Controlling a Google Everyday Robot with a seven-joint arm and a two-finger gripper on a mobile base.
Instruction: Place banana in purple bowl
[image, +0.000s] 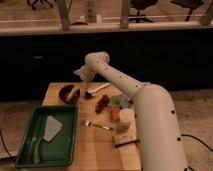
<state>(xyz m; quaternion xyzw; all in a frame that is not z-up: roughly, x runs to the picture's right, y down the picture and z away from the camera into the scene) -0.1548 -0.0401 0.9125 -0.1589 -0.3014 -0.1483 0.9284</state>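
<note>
The purple bowl stands at the back left of the wooden table. The small yellow banana lies inside the bowl, on its right side. My gripper hangs at the end of the white arm, just above and slightly right of the bowl, apart from the banana.
A white-handled brush lies right of the bowl. A dark brown object, green and blue round things, an orange piece, a white cup and a fork crowd the middle. A large green tray fills the left.
</note>
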